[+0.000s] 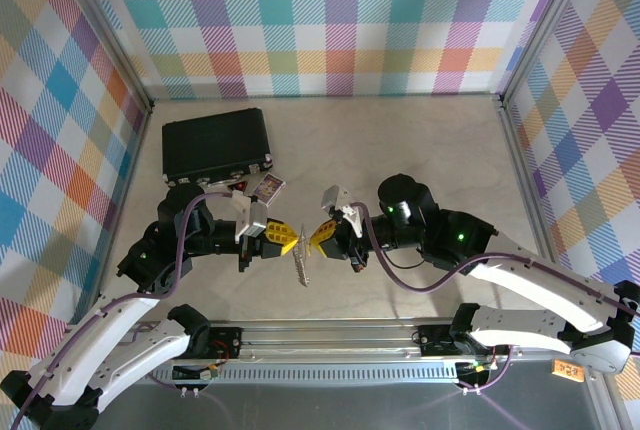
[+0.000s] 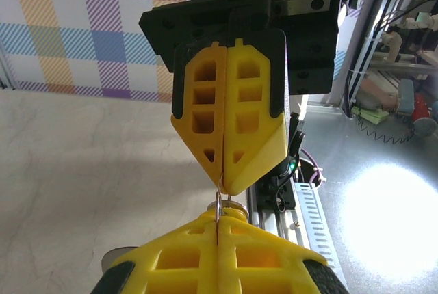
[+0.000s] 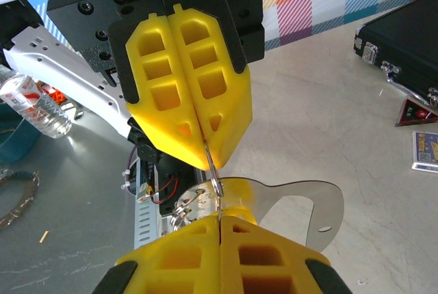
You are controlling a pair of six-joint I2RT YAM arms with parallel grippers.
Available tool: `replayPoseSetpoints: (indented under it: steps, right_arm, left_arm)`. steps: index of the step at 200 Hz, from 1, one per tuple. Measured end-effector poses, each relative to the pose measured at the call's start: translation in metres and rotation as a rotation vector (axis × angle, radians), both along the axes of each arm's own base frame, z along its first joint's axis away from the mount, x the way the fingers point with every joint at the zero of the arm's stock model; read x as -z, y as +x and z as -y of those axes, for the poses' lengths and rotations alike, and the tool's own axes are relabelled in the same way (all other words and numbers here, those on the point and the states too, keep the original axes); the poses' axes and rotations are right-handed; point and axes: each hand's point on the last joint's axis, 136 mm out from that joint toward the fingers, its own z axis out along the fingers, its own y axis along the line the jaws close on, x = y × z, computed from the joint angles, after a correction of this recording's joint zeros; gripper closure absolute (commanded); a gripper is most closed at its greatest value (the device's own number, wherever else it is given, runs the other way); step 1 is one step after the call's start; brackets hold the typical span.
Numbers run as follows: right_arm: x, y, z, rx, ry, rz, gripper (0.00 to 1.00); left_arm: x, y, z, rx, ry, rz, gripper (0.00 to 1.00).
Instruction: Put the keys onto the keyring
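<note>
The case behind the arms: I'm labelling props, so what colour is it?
The case is black with silver latches, best seen in the top external view.

Both arms reach inward over the near middle of the surface (image 1: 400, 150). Left claw (image 1: 283, 238) and right claw (image 1: 322, 237) meet tip to tip, jaws fully closed, each pinching the keyring (image 3: 321, 202).

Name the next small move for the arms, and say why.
Probably open the left gripper and leave the keyring to the right gripper: both are shut tip to tip on its thin wire, so neither is free to pick up a key.
</note>
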Motion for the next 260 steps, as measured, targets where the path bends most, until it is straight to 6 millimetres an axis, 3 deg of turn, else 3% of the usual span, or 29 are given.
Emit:
replayPoseSetpoints:
  steps: [260]
  right_arm:
    - [0.0009,0.0037,-0.0082,-0.014,0.008,0.034,1.0]
  left_arm:
    - [-0.0015,0.0042,0.0012,-0.014,-0.005,0.002,1.0]
